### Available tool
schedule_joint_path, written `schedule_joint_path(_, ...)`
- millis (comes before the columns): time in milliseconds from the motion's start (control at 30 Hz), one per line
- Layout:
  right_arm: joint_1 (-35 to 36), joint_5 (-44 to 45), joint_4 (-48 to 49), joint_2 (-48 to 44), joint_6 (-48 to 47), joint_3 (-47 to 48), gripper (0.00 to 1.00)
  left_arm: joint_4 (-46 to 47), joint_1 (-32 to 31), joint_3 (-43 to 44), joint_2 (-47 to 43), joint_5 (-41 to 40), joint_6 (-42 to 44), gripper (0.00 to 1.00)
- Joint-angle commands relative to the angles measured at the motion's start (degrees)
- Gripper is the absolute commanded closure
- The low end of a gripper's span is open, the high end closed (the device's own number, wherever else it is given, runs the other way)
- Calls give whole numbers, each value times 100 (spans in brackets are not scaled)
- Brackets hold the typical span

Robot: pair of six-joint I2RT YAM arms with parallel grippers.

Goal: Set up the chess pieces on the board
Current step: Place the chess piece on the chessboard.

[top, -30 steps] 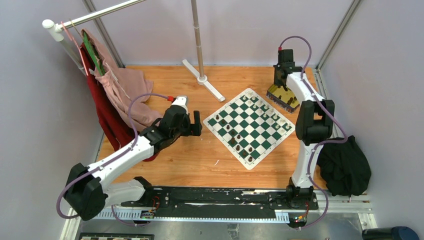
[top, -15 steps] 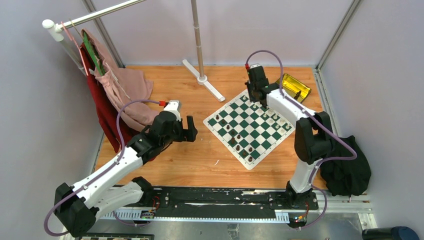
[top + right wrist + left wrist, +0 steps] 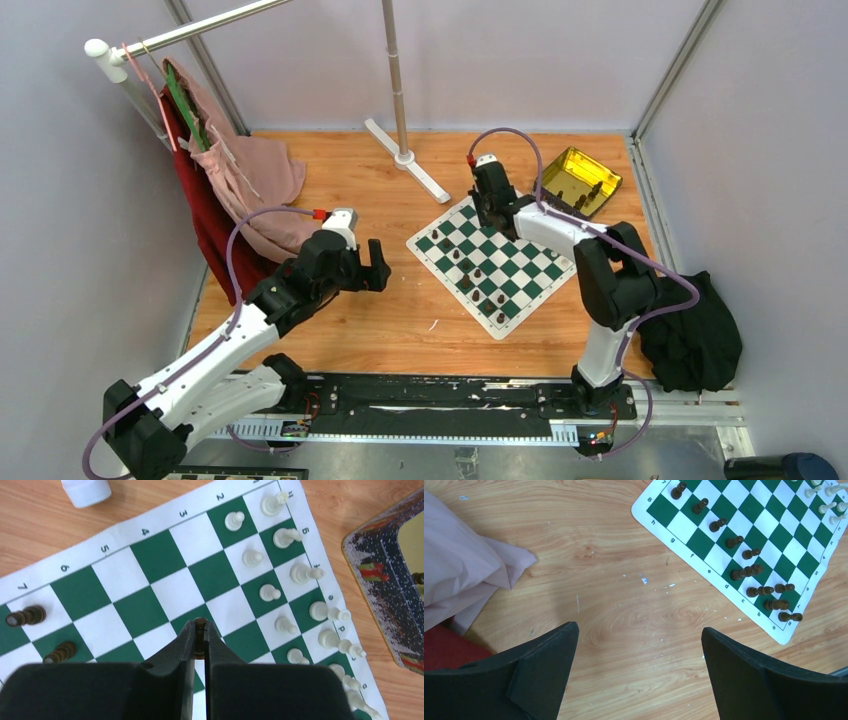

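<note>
The green and white board (image 3: pixel 520 268) lies right of centre on the wooden table. Dark brown chess pieces (image 3: pixel 475 275) stand along its near left side, and in the left wrist view they show as a row (image 3: pixel 749 571). Cream pieces (image 3: pixel 300 572) line the far right side. My right gripper (image 3: pixel 492 212) hovers over the board's far corner (image 3: pixel 150 555), shut (image 3: pixel 200 630) on a small dark brown piece (image 3: pixel 200 622) whose top pokes out between the fingertips. My left gripper (image 3: pixel 380 265) hangs open (image 3: pixel 639 635) over bare wood left of the board (image 3: pixel 769 525), holding nothing.
A gold tin (image 3: pixel 580 180) sits beyond the board's far right edge, its patterned wall (image 3: pixel 395 590) close to the cream pieces. A white stand base (image 3: pixel 405 160) is behind the board. Pink and red clothes (image 3: pixel 250 180) hang at left; a black cloth (image 3: pixel 690 335) lies at right.
The right arm swung left from the gold tin to above the board's far corner, jaws staying shut. The left arm drew back toward the near left, still open.
</note>
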Motion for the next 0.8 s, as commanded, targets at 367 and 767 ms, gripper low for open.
schedule_joint_path(367, 114, 183, 1790, 338, 351, -608, 100, 19, 8, -80, 211, -198, 41, 0)
schedule_joint_path(767, 142, 330, 2196, 334, 605, -1062, 99, -10, 1, -79, 335, -163, -26, 0)
